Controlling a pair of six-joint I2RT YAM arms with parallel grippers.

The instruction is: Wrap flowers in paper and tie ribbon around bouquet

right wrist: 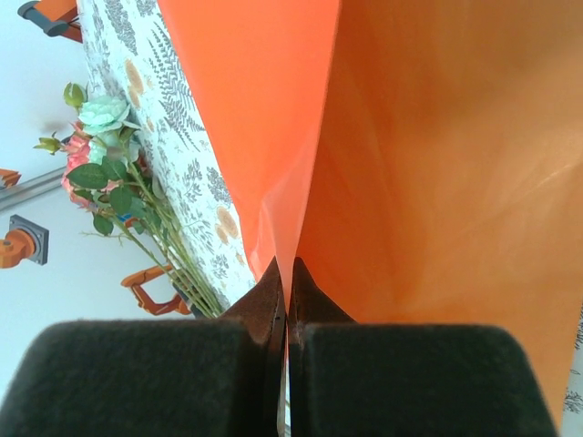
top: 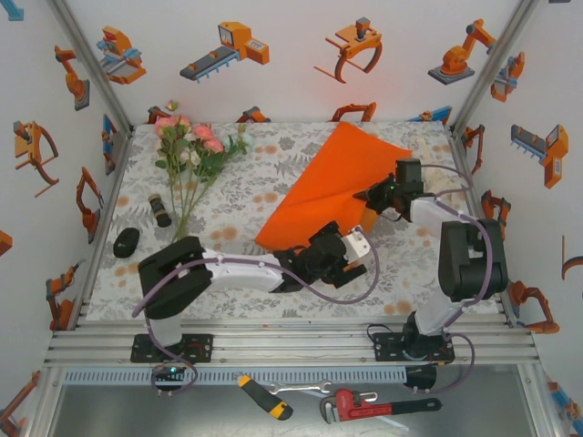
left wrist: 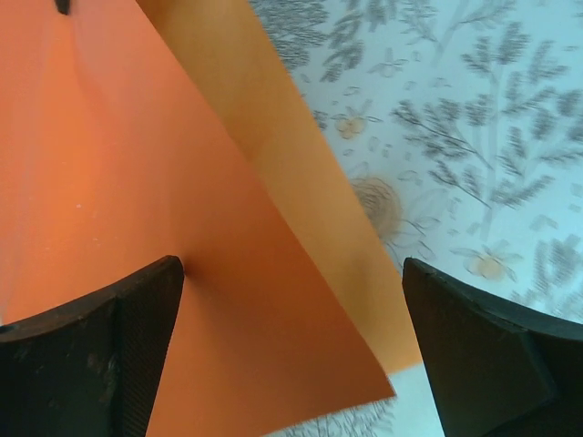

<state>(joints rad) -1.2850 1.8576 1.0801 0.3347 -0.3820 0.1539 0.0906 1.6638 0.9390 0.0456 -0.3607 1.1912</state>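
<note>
Orange paper (top: pixel 339 187) lies creased across the middle of the floral tablecloth (top: pixel 255 196). Its right side is raised in a fold. The right gripper (right wrist: pixel 287 296) has that fold pinched tight between closed fingers, the sheet rising on both sides of them. The left gripper (left wrist: pixel 291 273) hangs over the sheet's near corner with jaws spread wide, holding nothing. The flowers (top: pixel 191 146), pink, peach and white roses on thin green stems, lie on the cloth at the far left, well apart from the paper. A small dark cylinder (top: pixel 160 211) and a black oval object (top: pixel 126 242) lie near the stem ends. A screwdriver (top: pixel 266 398) and a red pipe wrench (top: pixel 364 403) lie in front of the arm bases.
</note>
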